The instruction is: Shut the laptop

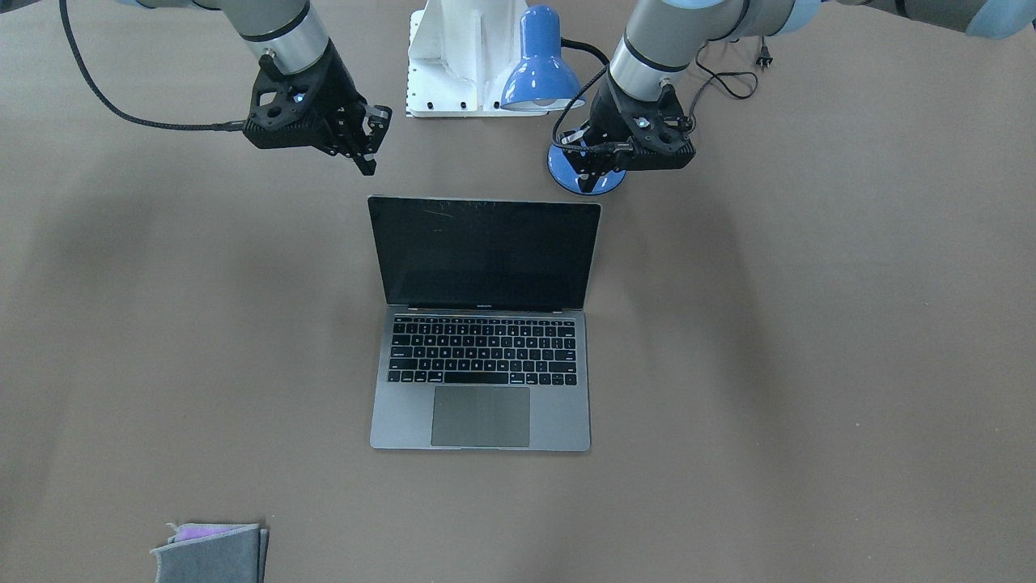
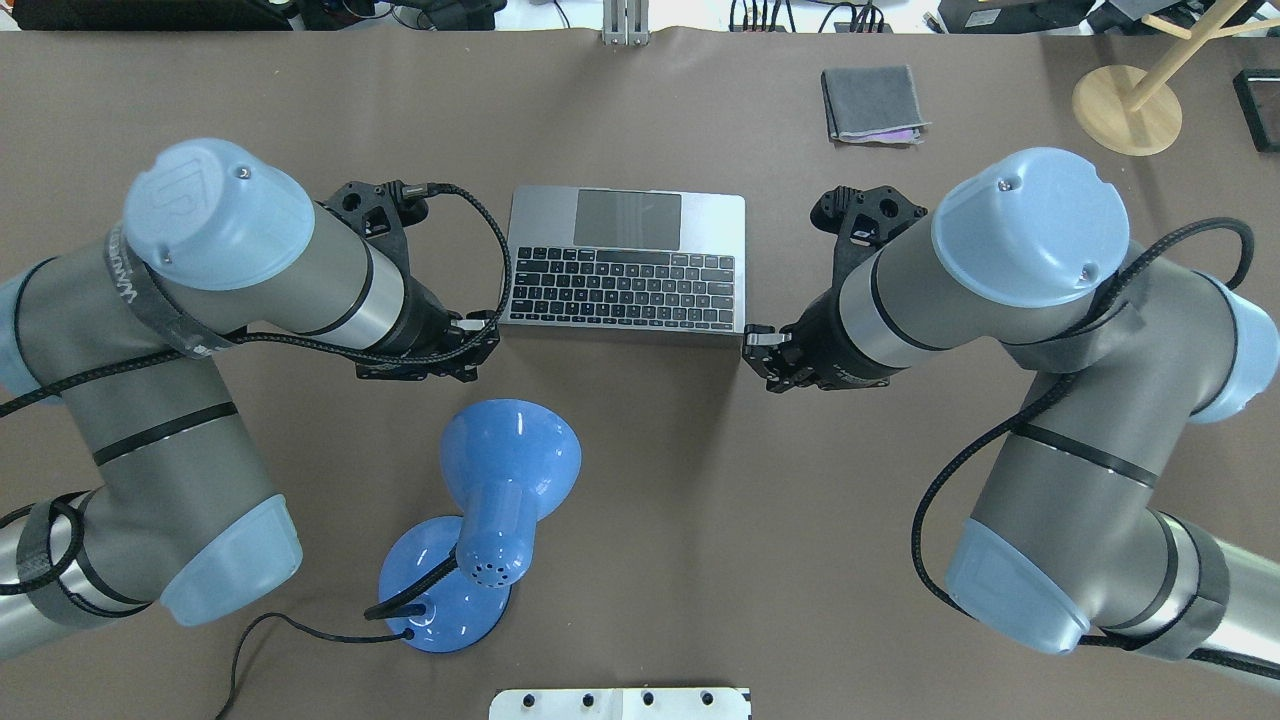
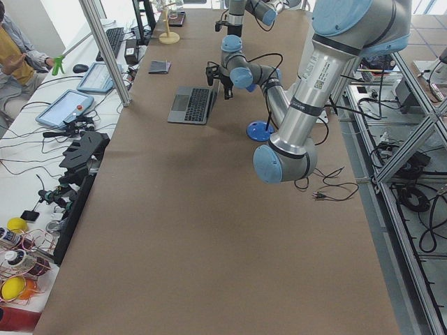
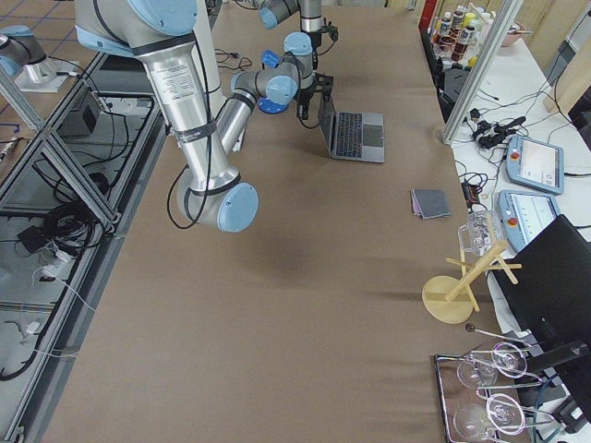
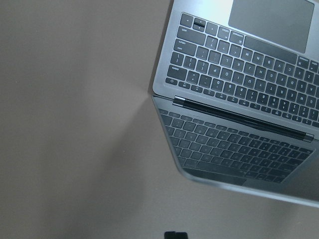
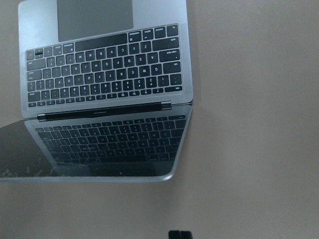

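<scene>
The laptop (image 1: 481,356) stands open in the middle of the table, its dark screen (image 1: 484,251) upright and its lid's back towards the robot. It also shows in the overhead view (image 2: 625,270) and in both wrist views (image 5: 239,74) (image 6: 104,74). My left gripper (image 1: 593,170) hovers behind the screen's corner on its side, above the lamp base, fingers together and empty. My right gripper (image 1: 368,160) hovers behind the other top corner, fingers together and empty. Neither touches the laptop.
A blue desk lamp (image 2: 505,470) stands behind the laptop near my left gripper, with its base (image 1: 603,182) and cord (image 1: 728,81). A folded grey cloth (image 2: 870,103) lies at the far side. A wooden stand (image 2: 1125,110) is at the far right corner.
</scene>
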Tool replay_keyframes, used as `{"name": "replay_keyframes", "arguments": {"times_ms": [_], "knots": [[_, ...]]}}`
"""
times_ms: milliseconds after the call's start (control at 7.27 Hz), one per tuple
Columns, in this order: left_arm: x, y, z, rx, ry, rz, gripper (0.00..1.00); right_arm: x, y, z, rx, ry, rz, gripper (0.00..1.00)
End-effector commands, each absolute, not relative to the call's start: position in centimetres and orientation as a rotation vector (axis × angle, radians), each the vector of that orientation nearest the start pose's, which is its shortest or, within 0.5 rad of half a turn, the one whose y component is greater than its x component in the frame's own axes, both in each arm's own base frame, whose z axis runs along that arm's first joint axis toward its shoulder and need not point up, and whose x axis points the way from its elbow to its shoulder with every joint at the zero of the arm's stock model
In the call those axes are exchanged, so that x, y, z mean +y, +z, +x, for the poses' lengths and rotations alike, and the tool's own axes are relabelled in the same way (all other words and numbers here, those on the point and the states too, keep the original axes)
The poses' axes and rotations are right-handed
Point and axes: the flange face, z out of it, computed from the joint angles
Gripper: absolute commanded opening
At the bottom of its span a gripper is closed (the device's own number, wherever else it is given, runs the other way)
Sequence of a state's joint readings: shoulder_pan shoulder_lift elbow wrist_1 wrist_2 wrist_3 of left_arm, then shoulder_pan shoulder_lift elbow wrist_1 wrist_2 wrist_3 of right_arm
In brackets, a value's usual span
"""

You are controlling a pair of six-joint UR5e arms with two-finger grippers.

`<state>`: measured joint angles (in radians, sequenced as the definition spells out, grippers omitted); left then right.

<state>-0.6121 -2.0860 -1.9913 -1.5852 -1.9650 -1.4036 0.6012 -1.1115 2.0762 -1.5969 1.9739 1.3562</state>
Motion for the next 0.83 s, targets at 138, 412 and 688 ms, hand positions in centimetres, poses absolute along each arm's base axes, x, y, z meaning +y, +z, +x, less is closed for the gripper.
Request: {"name": "replay_keyframes", "arguments": {"times_ms": [138, 412, 688], "knots": [[-42.1, 17.5, 41.5, 0.997, -0.266, 0.145, 0.00, -40.1, 18.7, -39.8, -0.989, 0.196, 0.072, 0.00], [-42.9, 17.3, 41.7, 0.981, -0.292, 0.189, 0.00, -40.9, 18.5, -40.2, -0.981, 0.211, 0.093, 0.00], [-44.3, 15.9, 42.8, 0.973, -0.310, 0.235, 0.00, -44.2, 17.1, -40.1, -0.982, 0.272, 0.105, 0.00]]}}
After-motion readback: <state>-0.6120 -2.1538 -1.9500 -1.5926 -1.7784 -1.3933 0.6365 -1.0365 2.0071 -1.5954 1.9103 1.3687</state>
